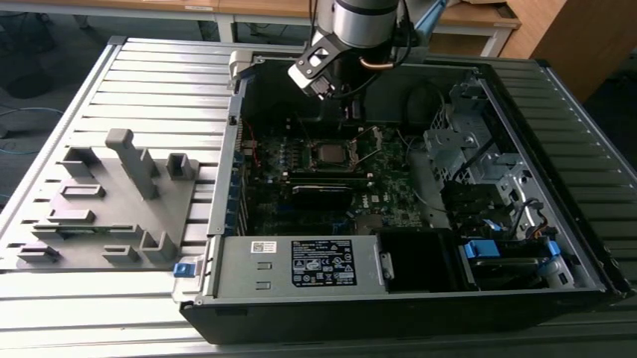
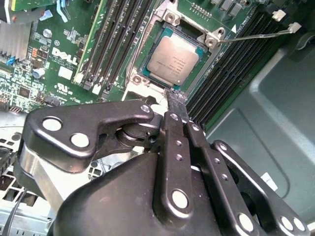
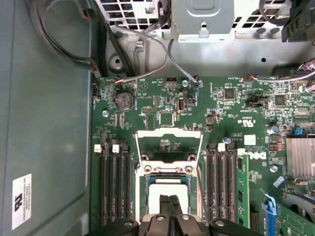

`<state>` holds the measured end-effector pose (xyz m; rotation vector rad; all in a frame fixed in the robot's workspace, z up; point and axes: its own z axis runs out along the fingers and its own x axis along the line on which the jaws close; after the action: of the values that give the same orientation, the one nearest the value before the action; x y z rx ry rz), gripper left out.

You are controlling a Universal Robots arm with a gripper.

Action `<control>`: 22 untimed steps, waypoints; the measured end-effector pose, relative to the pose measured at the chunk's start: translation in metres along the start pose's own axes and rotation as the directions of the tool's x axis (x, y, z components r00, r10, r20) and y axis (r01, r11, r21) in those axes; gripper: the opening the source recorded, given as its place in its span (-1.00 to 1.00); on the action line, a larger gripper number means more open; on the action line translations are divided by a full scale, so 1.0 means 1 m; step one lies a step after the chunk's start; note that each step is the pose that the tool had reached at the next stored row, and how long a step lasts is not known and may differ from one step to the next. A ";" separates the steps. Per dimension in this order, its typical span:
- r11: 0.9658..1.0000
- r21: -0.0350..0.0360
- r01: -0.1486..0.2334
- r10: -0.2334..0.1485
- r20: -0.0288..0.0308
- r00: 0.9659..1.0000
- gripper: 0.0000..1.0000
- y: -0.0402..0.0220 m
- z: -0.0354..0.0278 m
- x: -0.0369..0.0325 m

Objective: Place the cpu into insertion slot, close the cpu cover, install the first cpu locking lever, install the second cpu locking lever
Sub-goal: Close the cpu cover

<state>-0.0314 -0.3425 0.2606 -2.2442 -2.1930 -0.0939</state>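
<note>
The cpu (image 2: 172,61) lies flat in its socket on the green motherboard, grey metal face up; it is also visible in the first wrist view (image 3: 166,189) and the exterior view (image 1: 329,154). The cpu cover (image 3: 170,133), a silvery frame with a square cut-out, stands swung open beyond the socket. A thin wire locking lever (image 2: 256,35) sticks out sideways from a socket corner. My gripper (image 2: 176,98) hangs a little above the socket's edge, its black fingers shut together with nothing between them. It also shows in the first wrist view (image 3: 170,200) and the exterior view (image 1: 350,112).
The board sits deep inside an open tower case (image 1: 229,149) with tall walls. Memory slots (image 3: 112,182) flank the socket on both sides. A drive cage (image 1: 468,142), cables (image 3: 138,44), a heatsink (image 3: 300,157) and the power supply (image 1: 298,265) crowd the case. A grey fixture plate (image 1: 110,201) lies outside on the slatted table.
</note>
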 end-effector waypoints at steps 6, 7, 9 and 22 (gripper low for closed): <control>1.000 0.000 0.000 0.000 0.000 1.000 -0.79 0.0006 -0.0012 0.0000; 1.000 0.000 0.000 0.000 0.000 1.000 -0.79 0.0013 -0.0012 0.0000; 1.000 0.000 0.000 0.000 0.000 1.000 -0.79 0.0034 -0.0011 0.0001; 1.000 0.000 0.000 0.000 0.000 1.000 -0.79 0.0099 -0.0009 0.0003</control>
<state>-0.0215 -0.3425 0.2618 -2.2440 -2.1931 -0.0939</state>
